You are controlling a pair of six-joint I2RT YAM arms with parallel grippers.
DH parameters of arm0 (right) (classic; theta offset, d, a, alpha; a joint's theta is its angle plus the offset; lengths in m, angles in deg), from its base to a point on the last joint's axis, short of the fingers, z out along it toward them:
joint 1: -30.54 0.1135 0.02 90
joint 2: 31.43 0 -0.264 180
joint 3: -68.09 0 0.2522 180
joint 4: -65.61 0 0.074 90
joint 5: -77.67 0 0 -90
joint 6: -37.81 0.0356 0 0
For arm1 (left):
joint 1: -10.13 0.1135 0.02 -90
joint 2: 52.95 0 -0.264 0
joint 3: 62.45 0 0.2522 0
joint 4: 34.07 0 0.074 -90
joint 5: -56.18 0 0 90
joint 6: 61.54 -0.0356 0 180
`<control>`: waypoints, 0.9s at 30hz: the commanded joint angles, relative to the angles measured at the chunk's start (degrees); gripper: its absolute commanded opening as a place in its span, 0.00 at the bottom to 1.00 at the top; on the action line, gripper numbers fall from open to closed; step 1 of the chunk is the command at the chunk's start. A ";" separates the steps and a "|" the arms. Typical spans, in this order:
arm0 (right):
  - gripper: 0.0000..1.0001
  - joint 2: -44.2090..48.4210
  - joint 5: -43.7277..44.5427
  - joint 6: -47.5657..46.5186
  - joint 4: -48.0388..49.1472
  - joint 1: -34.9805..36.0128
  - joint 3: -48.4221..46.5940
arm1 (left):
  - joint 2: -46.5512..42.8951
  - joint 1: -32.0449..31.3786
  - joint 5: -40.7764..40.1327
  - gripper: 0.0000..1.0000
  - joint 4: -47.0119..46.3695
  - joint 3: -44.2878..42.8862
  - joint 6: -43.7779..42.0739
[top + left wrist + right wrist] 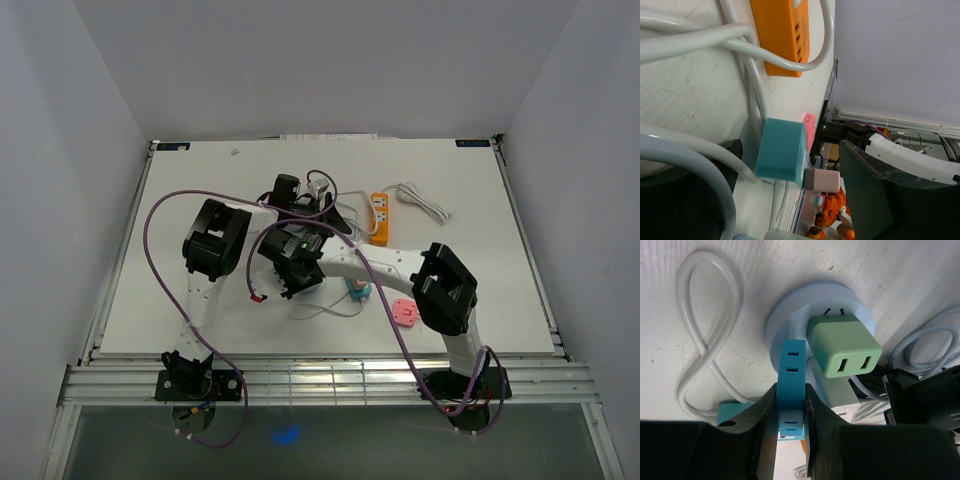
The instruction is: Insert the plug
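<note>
Plug (842, 342) is green and lies on a pale round disc (785, 315) on the bench (500, 260). Its two slots face my right wrist camera and its far side is against the disc, with no bare prongs that I can see. My right pincer (791, 415) is clamped on a blue strip (792, 370), one finger on each long side. The strip's free end reaches onto the disc just beside the plug; I cannot tell whether the two touch. A teal block (732, 412) and a looped white cable (700, 340) show to the left of that pincer.

Through the left wrist camera, my left pincer (789, 150) has its jaws wide apart and nothing gripped between them. A thick cable (700, 160) passes close by the lower-left finger (685, 200); I cannot tell whether they touch. Beyond lie the teal block with a pink cube (821, 180) against its end, and an orange strip (782, 37) with white cables looped around it. From above, both arms reach toward mid-bench, and a pink piece (404, 312) sits near the right arm's elbow.
</note>
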 commanded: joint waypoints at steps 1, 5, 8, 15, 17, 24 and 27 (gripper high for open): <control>0.08 -3.03 -4.25 -3.55 -3.41 0.88 0.54 | 2.87 0.03 -0.30 0.89 -0.73 5.63 1.13; 0.08 -3.82 -3.99 -4.52 -3.15 1.32 0.11 | 3.30 0.91 0.67 0.89 -1.08 6.69 0.25; 0.08 -4.96 -3.81 -5.13 -3.59 1.41 -1.12 | 4.10 1.00 1.55 0.89 -1.52 7.22 -0.37; 0.08 -7.78 -4.69 -5.58 -5.87 1.41 -3.58 | 4.18 1.00 2.25 0.89 -4.41 10.46 -1.16; 0.08 -8.74 -5.04 -5.58 -6.14 1.41 -3.76 | 4.27 1.18 2.69 0.89 -7.14 12.04 -0.02; 0.08 -9.36 -5.83 -5.57 -5.96 1.59 -1.83 | 4.71 1.18 3.22 0.89 -9.43 13.46 -0.37; 0.08 -9.80 -6.01 -6.01 -5.96 1.50 -1.74 | 4.71 1.18 3.13 0.89 -9.52 13.63 -0.89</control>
